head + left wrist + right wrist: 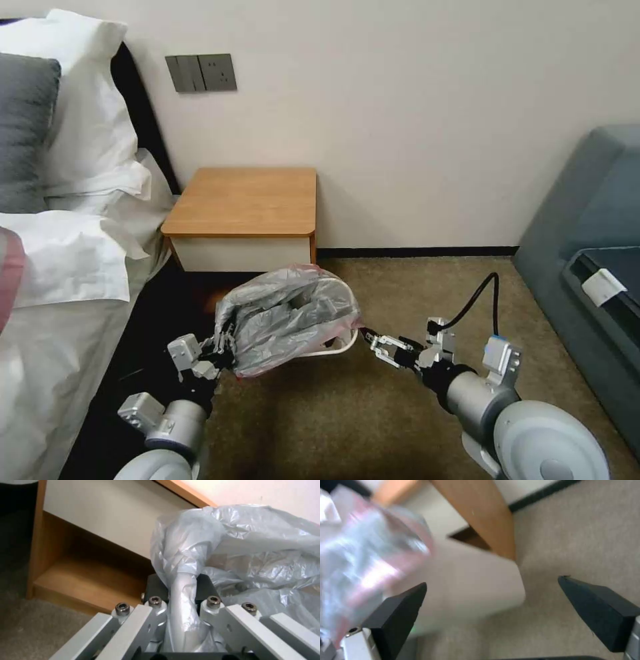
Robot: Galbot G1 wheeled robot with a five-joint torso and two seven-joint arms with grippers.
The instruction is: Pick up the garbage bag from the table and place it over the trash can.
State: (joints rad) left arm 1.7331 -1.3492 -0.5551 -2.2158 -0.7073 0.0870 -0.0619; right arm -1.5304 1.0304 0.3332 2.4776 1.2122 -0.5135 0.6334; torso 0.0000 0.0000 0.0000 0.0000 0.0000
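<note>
**Bag draped on the bin**

Head view: garbage bag (287, 317) over trash can (337, 343), on brown carpet (347, 413) before the table (243, 200). Left gripper (223, 343) pinching the bag's near edge. Right gripper (373, 340) just beside the bin.

Left wrist view: fingers (155, 610) clamped on twisted plastic.

Right wrist view: fingers (400, 610) spread wide, holding nothing.

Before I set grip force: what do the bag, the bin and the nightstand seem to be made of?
The bag, pinched in the left gripper, looks like thin translucent grey plastic film: crinkled, glossy, pinkish edge. The bin looks like smooth cream-white hard plastic, matte. The nightstand looks like light-brown wood or veneer, satin, with a white front. The right gripper is open beside the bin.
</note>
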